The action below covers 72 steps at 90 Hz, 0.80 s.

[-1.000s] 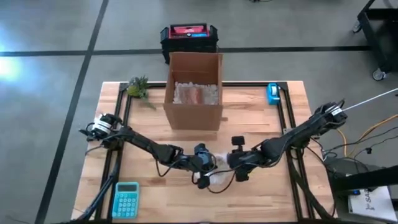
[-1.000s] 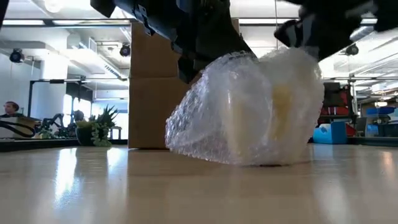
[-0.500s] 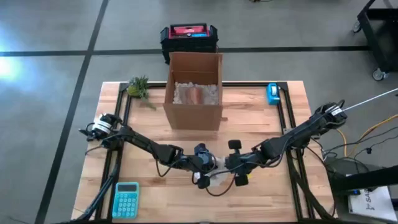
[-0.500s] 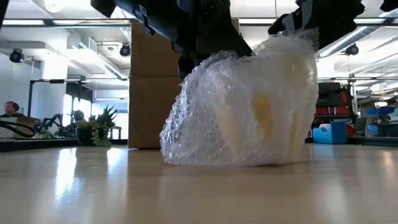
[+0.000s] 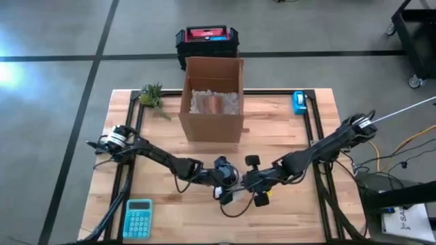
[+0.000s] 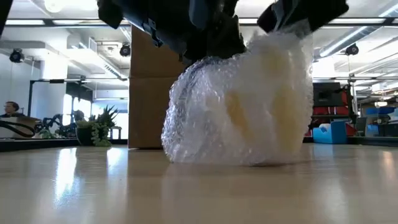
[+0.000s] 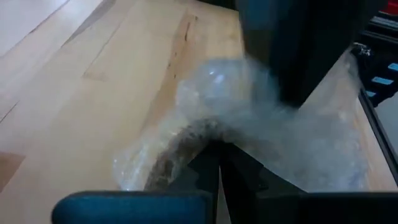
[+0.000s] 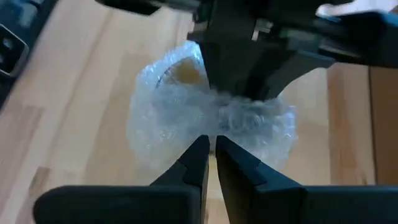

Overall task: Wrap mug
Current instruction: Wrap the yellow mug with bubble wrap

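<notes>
Crowding the middle front of the bench, both tools meet over the bubble-wrapped mug, which sits on the wood just in front of the cardboard box. Left tool comes in from the left edge; its wrist view shows the fingers drawn nearly together on a fold of wrap. Right tool comes from the right edge, fingers likewise narrow, pinching wrap at the bundle's side (mug body shows only as a pale yellow shape through the plastic). In the low view the two dark arms cover the bundle's top, so the wrap's upper edge cannot be read.

Around it:
- Box stands open, upright, with bubble wrap and something orange-pink inside.
- Small green plant at the far left corner, apart from the box.
- Blue tape dispenser at the far right edge.
- Teal calculator at the near left corner, well apart from the mug.
- Black-and-red case on the floor behind the bench.

Surface: light wooden planks with a black frame. Floor is grey concrete with dark lines. Room behind shows ceiling lights, equipment racks, and a person seated far left.
</notes>
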Available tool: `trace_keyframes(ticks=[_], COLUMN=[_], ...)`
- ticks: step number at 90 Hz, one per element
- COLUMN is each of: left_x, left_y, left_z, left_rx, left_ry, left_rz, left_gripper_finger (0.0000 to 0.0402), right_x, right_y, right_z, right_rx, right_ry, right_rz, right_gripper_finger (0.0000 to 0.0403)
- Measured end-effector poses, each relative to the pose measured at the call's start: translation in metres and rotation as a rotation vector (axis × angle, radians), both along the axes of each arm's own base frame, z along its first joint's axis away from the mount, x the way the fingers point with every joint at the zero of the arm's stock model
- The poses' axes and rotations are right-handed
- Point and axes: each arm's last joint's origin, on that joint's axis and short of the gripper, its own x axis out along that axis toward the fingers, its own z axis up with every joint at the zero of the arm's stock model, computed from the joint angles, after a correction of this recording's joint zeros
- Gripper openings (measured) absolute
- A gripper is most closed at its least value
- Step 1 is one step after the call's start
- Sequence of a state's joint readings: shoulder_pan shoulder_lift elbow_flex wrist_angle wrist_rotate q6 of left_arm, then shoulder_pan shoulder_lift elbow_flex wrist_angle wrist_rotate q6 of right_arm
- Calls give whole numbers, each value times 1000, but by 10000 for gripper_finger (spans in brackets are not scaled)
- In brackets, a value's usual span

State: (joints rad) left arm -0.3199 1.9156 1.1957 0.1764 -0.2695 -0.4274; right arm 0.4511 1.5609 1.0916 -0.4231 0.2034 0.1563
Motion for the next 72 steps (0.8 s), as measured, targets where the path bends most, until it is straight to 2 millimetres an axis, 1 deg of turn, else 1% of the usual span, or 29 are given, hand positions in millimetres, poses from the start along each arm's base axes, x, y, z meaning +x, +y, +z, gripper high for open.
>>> trace_keyframes(ticks=[21, 35, 49, 67, 72], left_x=[1, 1, -5, -20, -22], left_y=[2, 2, 3, 4, 5], left_z=[0, 1, 11, 35, 42], left_rx=[-2, -2, -5, 1, -4], left_ry=[-4, -3, 12, 30, 13], left_rz=[5, 5, -21, -29, -30], left_gripper_finger=[0, 0, 0, 0, 0], right_x=[6, 8, 8, 8, 9], right_y=[2, -3, -4, -4, -4], right_z=[-3, -12, -16, -10, -10], right_rx=[-17, -27, -34, -36, -39], right_ry=[9, 42, 66, 62, 59], right_rz=[19, -1, -12, -4, 2], right_gripper_finger=[18, 18, 18, 18, 18])
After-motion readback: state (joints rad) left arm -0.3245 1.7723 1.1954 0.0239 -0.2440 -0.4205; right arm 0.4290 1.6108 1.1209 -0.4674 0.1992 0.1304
